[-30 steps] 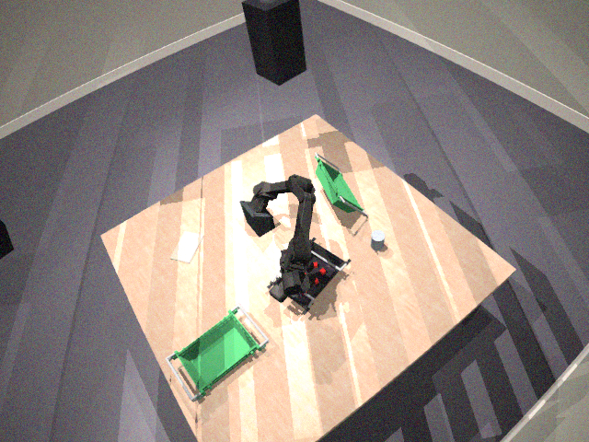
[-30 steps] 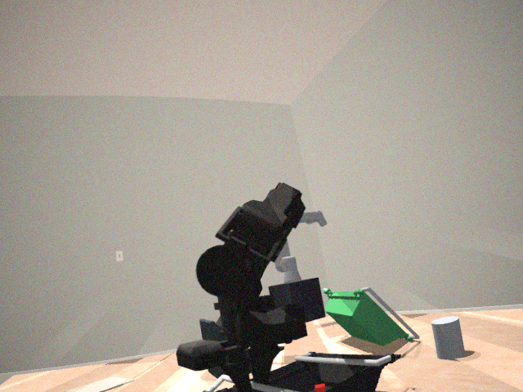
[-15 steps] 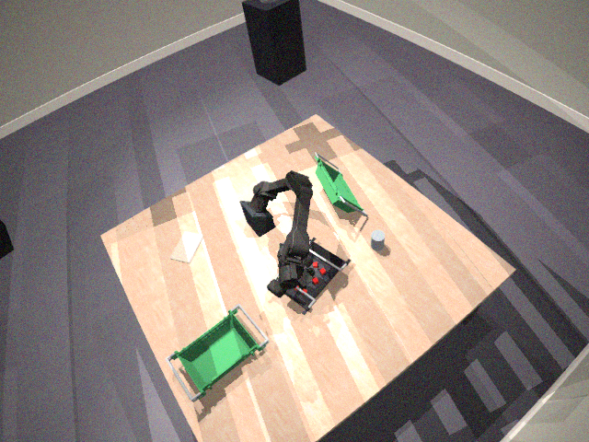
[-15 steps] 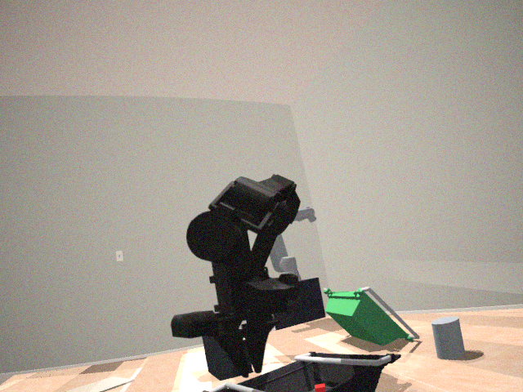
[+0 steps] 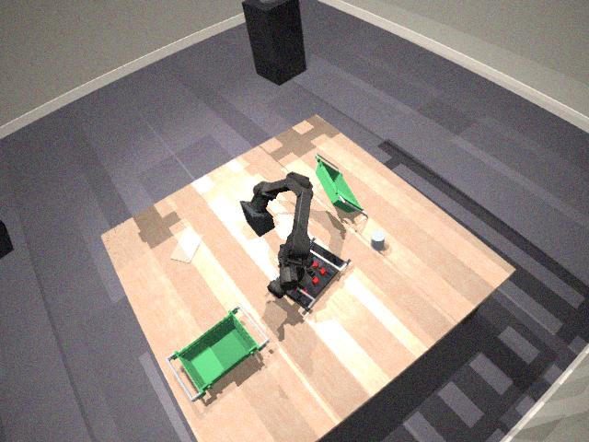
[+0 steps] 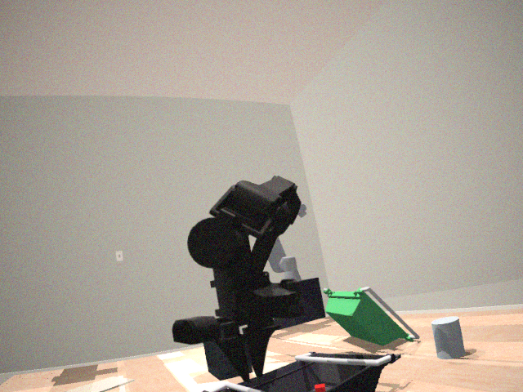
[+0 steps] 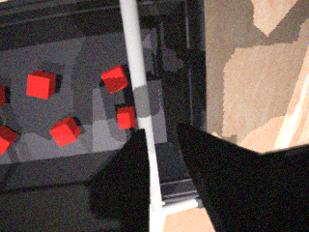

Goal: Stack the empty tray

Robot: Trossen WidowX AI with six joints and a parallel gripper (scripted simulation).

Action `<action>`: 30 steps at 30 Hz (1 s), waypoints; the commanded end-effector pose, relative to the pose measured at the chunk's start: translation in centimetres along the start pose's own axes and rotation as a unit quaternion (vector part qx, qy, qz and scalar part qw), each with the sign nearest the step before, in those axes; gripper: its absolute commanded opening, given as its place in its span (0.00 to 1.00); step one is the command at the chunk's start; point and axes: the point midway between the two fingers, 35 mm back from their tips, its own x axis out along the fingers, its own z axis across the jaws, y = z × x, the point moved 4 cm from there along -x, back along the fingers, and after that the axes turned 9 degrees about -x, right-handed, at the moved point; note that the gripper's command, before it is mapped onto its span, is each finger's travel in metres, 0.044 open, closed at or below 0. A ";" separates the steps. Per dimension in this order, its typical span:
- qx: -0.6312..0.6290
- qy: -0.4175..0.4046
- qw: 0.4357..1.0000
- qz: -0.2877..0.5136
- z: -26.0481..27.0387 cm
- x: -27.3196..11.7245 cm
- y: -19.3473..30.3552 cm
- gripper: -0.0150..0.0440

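Note:
The loaded black tray [image 5: 330,253] [image 6: 361,375] [image 7: 195,97] stands on the table with red blocks [image 5: 315,280] [image 6: 319,387] [image 7: 42,84] inside. Its near wire bar [image 5: 306,294] [image 6: 230,385] [image 7: 136,72] lies in across the top, inside the end wall. The far bar [image 6: 341,359] also lies in across its end. My gripper [image 6: 252,376] [image 7: 161,133] is partly open and empty at the near bar. The bar runs beside the left fingertip; contact is unclear. An empty green tray [image 5: 216,354] stands level at front left, bars out over its ends.
A second green tray [image 5: 335,190] [image 6: 371,318] rests steeply tilted at the back right. A grey-blue cylinder [image 5: 377,239] [image 6: 449,338] stands right of the black tray. A flat pale plate [image 5: 187,245] [image 6: 105,384] lies on the left of the table.

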 end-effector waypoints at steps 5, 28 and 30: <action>0.001 0.000 1.000 -0.001 0.0 0.0 0.0 0.31; -0.059 0.005 0.998 0.008 2.5 -6.4 -2.1 0.25; -0.140 0.012 0.990 0.018 6.1 -6.7 -4.1 0.25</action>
